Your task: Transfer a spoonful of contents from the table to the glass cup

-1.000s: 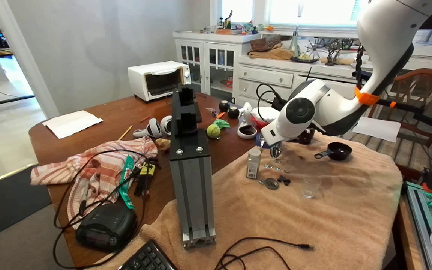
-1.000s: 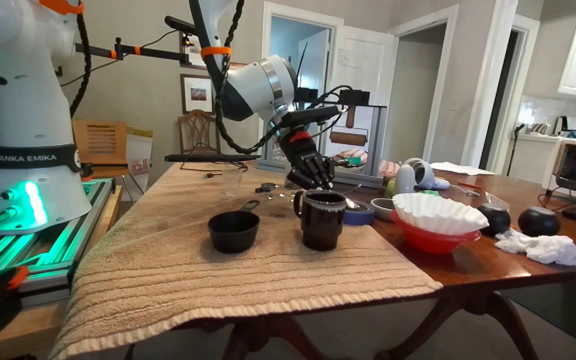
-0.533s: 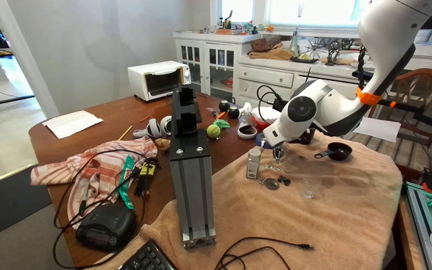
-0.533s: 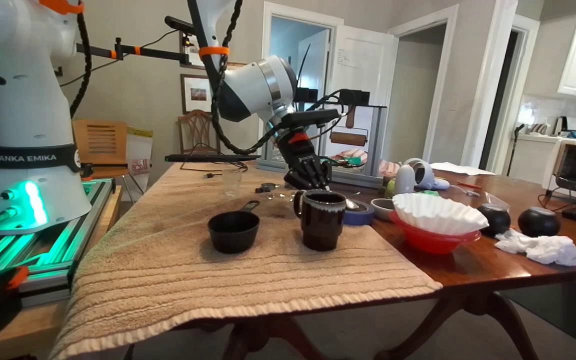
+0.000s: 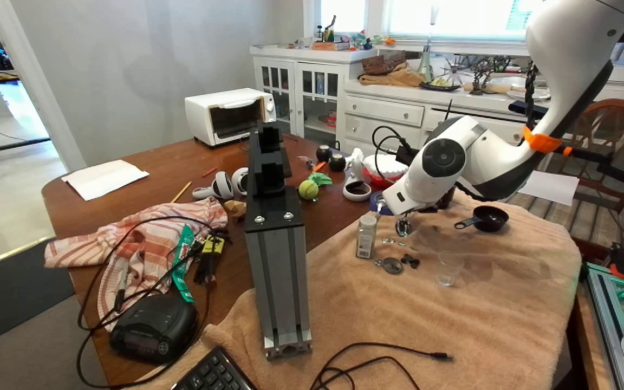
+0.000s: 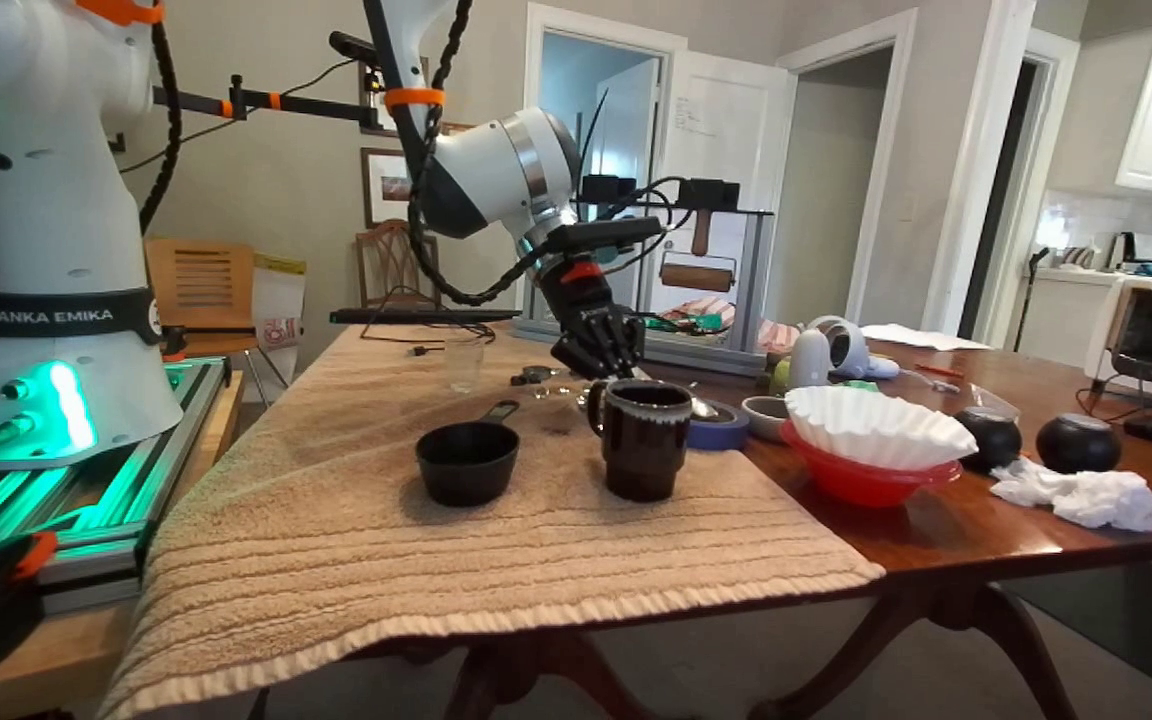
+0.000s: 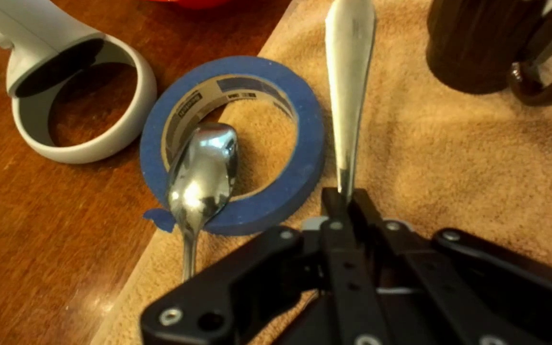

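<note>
I have the gripper (image 7: 347, 197) pinched tight on the narrow part of a silver utensil (image 7: 349, 72), with only the metal's thickness between the two fingers; in my wrist view the broad handle end runs straight ahead of the fingertips, and the rest is hidden behind them. To the gripper's left in that view, a spoon (image 7: 204, 177) lies across the rim of a roll of blue tape (image 7: 307, 163), and past the roll sits a white controller (image 7: 46, 48). Ahead and to the right of the gripper stands a dark mug (image 7: 472, 48). The tan cloth (image 7: 415, 158) is under the gripper, and the bare brown table (image 7: 79, 211) shows off to its left. In an exterior view the glass cup (image 6: 463, 368) stands upright on the cloth, left of the gripper and well apart, with small clear pieces (image 6: 540, 393) lying between. In an exterior view where the wrist hides most of the gripper, a lidded jar (image 5: 366, 236) stands to its left and a black measuring cup (image 5: 492, 219) to its right.
</note>
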Controlling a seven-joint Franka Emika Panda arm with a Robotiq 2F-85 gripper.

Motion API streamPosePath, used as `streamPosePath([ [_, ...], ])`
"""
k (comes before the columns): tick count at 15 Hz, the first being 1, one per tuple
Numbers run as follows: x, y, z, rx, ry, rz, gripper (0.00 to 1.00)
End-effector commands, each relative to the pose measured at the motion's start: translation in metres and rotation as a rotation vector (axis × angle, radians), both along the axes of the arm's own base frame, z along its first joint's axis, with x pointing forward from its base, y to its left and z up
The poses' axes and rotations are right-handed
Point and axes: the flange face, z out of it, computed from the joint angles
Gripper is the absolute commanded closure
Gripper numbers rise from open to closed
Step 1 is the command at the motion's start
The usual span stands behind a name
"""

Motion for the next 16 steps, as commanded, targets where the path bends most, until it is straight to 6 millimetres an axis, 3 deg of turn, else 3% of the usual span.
streamPosePath([
  [1,-0.016,0.008,0.004,0.028,0.021,0.015,0.98],
  [5,-0.026,0.008,-0.001,0.044,0.081,0.018,0.98],
  [11,-0.032,0.007,-0.013,0.116,0.331,0.003,0.98],
  [16,-0.022,0.009,0.007,0.158,0.421,0.023,0.98],
])
